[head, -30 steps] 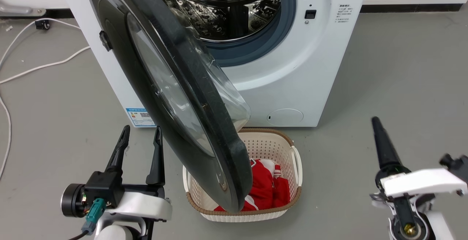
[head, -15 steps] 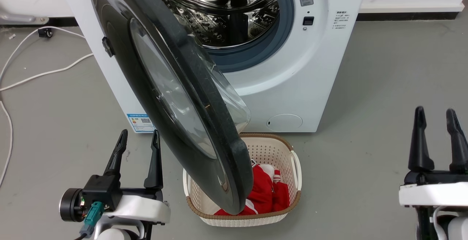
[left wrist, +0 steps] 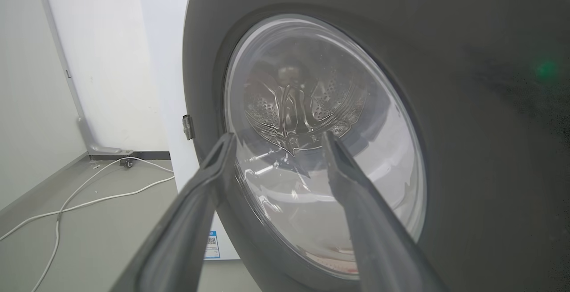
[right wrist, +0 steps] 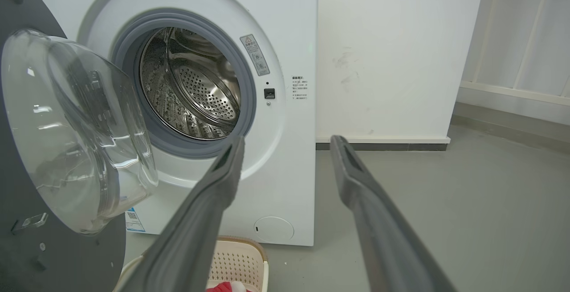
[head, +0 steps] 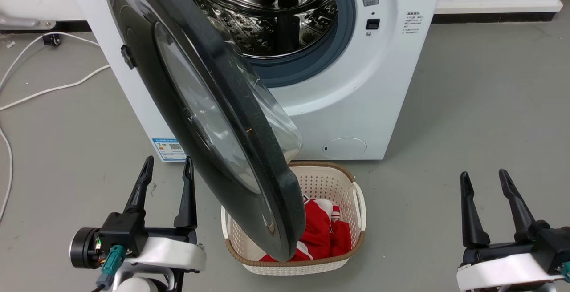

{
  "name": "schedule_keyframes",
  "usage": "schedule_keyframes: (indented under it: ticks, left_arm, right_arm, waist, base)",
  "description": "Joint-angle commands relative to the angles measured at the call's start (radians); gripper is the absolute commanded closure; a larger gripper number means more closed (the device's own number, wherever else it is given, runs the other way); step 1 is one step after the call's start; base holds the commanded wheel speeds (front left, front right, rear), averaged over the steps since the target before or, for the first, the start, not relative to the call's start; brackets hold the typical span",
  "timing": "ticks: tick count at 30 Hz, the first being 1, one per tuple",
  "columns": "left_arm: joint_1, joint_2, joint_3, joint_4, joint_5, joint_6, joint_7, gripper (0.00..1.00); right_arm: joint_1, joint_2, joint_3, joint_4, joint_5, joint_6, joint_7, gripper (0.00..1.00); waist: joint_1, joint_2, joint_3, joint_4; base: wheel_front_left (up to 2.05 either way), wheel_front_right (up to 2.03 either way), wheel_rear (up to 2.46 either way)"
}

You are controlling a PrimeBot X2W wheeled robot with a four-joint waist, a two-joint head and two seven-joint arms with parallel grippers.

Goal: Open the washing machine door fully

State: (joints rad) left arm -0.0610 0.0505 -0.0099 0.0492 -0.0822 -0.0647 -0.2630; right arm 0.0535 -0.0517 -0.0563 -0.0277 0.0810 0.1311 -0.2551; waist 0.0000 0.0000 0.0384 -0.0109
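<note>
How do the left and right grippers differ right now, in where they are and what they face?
The left gripper sits close beside the door, on its outer side; the right gripper stands well apart from it, over floor beyond the basket. The left gripper faces the door glass; the right gripper faces the washer's right edge and the wall beside it. Both are open and hold nothing.
</note>
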Motion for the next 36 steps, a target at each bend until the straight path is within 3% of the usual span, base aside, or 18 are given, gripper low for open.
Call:
schedule_keyframes:
  ticks: [1, 13, 14, 15, 24, 36]
  left_arm:
    - [0.005, 0.000, 0.002, -0.005, 0.003, -0.004, -0.003, 0.00]
    - [-0.005, 0.000, -0.005, 0.003, 0.005, -0.008, -0.003, 0.00]
    - [-0.006, 0.000, -0.005, 0.003, 0.005, -0.008, -0.002, 0.63]
    - [-0.006, 0.000, -0.006, 0.002, 0.005, -0.010, -0.003, 1.00]
    - [-0.019, 0.000, 0.005, -0.055, -0.006, 0.003, -0.002, 1.00]
    - [-0.090, -0.001, 0.038, -0.392, 0.012, 0.024, -0.002, 1.00]
  right_arm:
    - [0.004, 0.003, 0.000, 0.007, 0.012, -0.001, -0.005, 0.00]
    - [-0.025, 0.003, 0.000, 0.015, 0.022, -0.001, -0.009, 0.00]
    - [-0.024, 0.003, 0.000, 0.015, 0.025, -0.001, -0.009, 0.00]
    - [-0.024, 0.003, 0.001, 0.016, 0.027, -0.001, -0.010, 0.00]
    - [-0.022, 0.003, -0.003, 0.025, 0.034, -0.001, -0.010, 0.00]
    - [-0.024, 0.003, -0.005, 0.040, 0.044, -0.001, -0.010, 0.00]
  waist:
    - [0.0000, 0.0000, 0.001, -0.001]
    - [0.0000, 0.0000, 0.007, 0.000]
    - [0.0000, 0.0000, 0.007, 0.000]
    - [0.0000, 0.0000, 0.007, 0.000]
    - [0.0000, 0.0000, 0.003, 0.001]
    - [0.0000, 0.0000, -0.001, 0.010]
  base:
    - [0.00, 0.00, 0.00]
    - [0.00, 0.00, 0.00]
    - [0.00, 0.00, 0.00]
    - [0.00, 0.00, 0.00]
    - [0.00, 0.00, 0.00]
    - [0.00, 0.00, 0.00]
